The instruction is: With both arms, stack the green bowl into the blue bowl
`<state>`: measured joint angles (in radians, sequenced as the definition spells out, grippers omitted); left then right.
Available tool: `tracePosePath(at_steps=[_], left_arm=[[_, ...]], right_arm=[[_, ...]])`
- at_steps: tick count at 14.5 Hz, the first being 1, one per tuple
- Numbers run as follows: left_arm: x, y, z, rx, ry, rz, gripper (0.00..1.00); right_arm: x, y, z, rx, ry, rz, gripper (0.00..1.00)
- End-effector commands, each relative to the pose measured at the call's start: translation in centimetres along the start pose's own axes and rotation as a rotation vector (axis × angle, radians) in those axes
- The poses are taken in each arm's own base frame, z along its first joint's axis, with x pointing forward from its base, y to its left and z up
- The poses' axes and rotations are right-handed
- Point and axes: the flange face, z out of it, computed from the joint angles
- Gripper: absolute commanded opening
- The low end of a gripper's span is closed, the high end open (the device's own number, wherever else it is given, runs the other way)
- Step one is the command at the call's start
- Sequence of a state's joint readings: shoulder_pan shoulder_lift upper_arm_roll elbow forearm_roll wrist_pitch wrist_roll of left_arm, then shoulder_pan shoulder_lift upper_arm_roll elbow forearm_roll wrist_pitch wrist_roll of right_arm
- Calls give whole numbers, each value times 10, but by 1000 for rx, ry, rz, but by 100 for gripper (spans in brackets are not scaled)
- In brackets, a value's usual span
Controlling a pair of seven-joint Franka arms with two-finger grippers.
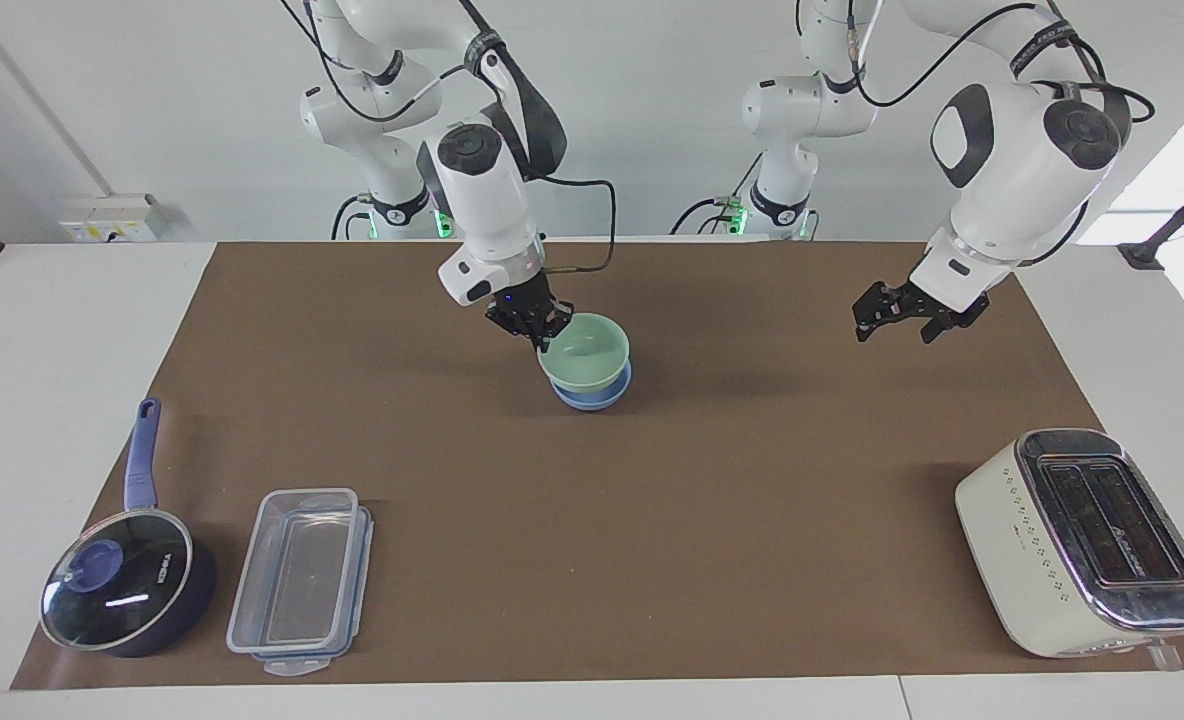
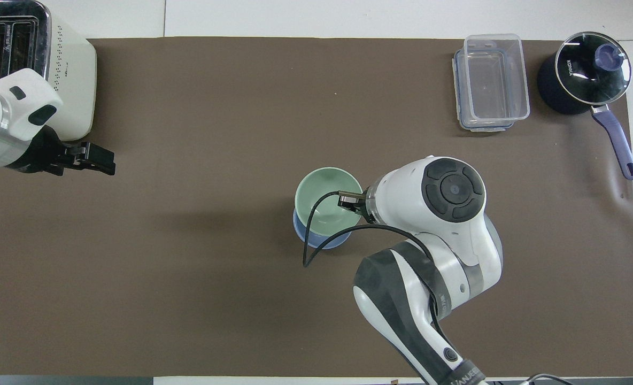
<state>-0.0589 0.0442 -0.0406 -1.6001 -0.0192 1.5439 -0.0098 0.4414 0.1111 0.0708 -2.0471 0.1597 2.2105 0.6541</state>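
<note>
The green bowl hangs level over the blue bowl, whose rim shows beneath it at mid-mat. I cannot tell whether the two bowls touch. My right gripper is shut on the green bowl's rim, on the side toward the right arm's end. My left gripper is open and empty, raised over the mat toward the left arm's end.
A cream toaster stands at the left arm's end, farther from the robots. A clear lidded container and a dark blue saucepan stand at the right arm's end.
</note>
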Motion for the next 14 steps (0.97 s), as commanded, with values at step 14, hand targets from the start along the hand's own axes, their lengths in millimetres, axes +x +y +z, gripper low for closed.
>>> tracePosePath(at_steps=[14], left_arm=[[-39, -3, -21, 41, 35, -22, 100]], right_arm=[[-20, 2, 34, 13, 7, -90, 0]])
